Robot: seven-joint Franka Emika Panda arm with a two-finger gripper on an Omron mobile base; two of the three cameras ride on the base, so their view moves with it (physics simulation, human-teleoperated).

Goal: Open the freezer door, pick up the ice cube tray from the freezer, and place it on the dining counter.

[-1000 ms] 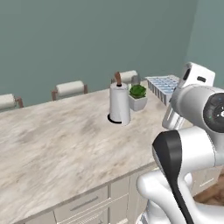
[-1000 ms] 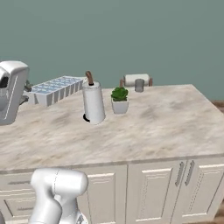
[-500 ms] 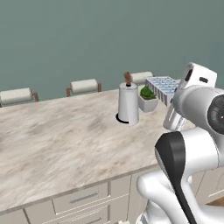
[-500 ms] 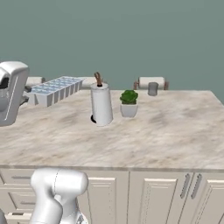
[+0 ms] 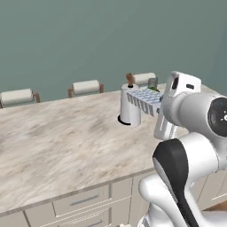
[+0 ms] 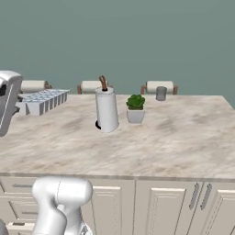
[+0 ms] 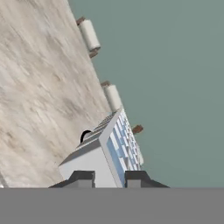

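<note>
The ice cube tray [image 5: 144,100], pale blue-white with a grid of small cells, hangs level in the air above the dining counter [image 5: 66,142]. My gripper [image 7: 109,178] is shut on its near end, one dark fingertip on each side. In the right base view the tray [image 6: 43,100] sticks out to the right from my hand at the far left, over the counter's [image 6: 174,137] back part. In the hand view the tray [image 7: 111,146] runs away from the fingers, with the marble top [image 7: 35,87] beneath it. The freezer and its door are out of view.
A white paper towel roll [image 6: 106,110] on a dark base stands mid-counter, just beyond the tray's far end [image 5: 130,108]. A small potted plant [image 6: 135,109] and a grey cup [image 6: 160,93] stand to its right. Chair backs [image 5: 85,87] line the far edge. A teal wall rises behind.
The whole picture has shifted as the base moved along the counter. The tray stays in my grip and now sits a little lower and further left against the paper towel roll.
</note>
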